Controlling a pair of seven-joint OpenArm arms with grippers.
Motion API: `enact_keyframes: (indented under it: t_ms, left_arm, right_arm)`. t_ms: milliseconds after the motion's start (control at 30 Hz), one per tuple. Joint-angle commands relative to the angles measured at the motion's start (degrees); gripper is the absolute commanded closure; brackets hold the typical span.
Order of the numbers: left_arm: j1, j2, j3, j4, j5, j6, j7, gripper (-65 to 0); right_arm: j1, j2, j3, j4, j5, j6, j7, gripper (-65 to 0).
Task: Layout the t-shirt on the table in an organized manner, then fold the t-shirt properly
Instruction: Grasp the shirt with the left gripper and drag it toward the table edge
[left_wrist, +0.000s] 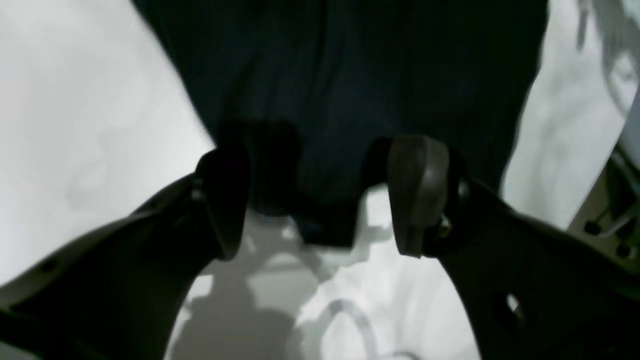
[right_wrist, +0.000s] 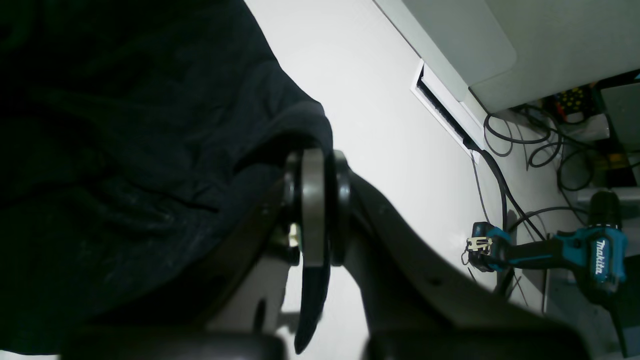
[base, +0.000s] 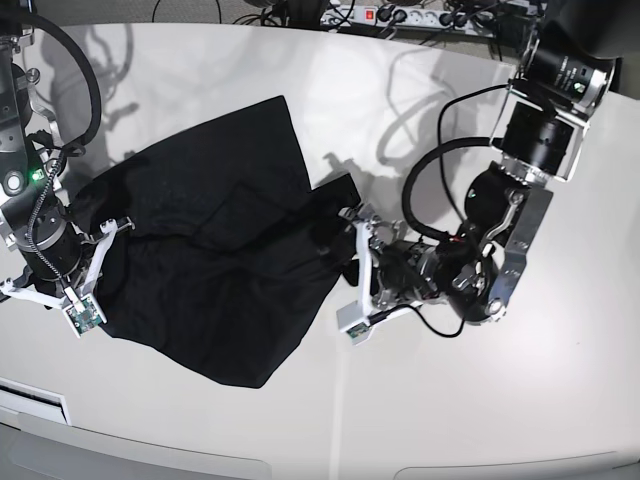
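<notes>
The t-shirt (base: 215, 270) lies crumpled on the left half of the desk (base: 420, 400), spread out unevenly with one corner pointing toward the far edge and another pointing toward the near edge; its right edge reaches the middle of the desk. Bare white surface surrounds the fabric on the far, near and right sides, and the whole right half of the desk is open apart from the left arm lying across it. The near desk edge curves along the bottom of the base view, and the far edge carries a power strip (base: 400, 17) and cables. The left gripper (left_wrist: 320, 200) sits at the right edge of the t-shirt (left_wrist: 350, 90); its fingers (left_wrist: 417, 192) stand spread apart, released, with a small flap of fabric lying between them and neither finger pressing it. The right gripper (right_wrist: 315, 210) is at the left edge of the t-shirt (right_wrist: 125, 150); its fingers (right_wrist: 312, 200) are clenched together, grasping a fold of the black fabric that drapes over their tips. In the right wrist view, the glossy desk (right_wrist: 380, 115) ends at a slotted white strip, and beyond that edge lie looped black cables (right_wrist: 505, 135) and a teal cordless drill (right_wrist: 555, 250), well apart from the shirt.
</notes>
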Motion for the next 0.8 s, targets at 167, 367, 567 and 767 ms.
enact_keyframes:
  t_ms: [167, 367, 567, 767]
  left_arm:
    - [-1.42, 4.22, -0.28, -8.48, 7.58, -0.33, -9.60, -42.4]
    - [-1.60, 4.17, -0.28, -10.29, 13.22, 6.08, -11.30, 0.0]
    - [-5.01, 4.20, -0.31, -10.01, 9.62, 6.34, -8.74, 0.0]
    - [-12.24, 4.15, -0.31, -9.68, 1.44, 4.37, -2.10, 0.0]
  right_arm:
    - [0.92, 0.85, 0.61, 0.79, -0.52, -0.44, 1.38, 0.0]
    - [0.96, 0.85, 0.61, 0.79, -0.50, -0.44, 1.42, 0.0]
    - [0.92, 0.85, 0.61, 0.79, -0.55, -0.44, 1.14, 0.0]
    - [0.07, 0.90, 0.61, 0.79, -0.52, -0.33, 0.44, 0.0]
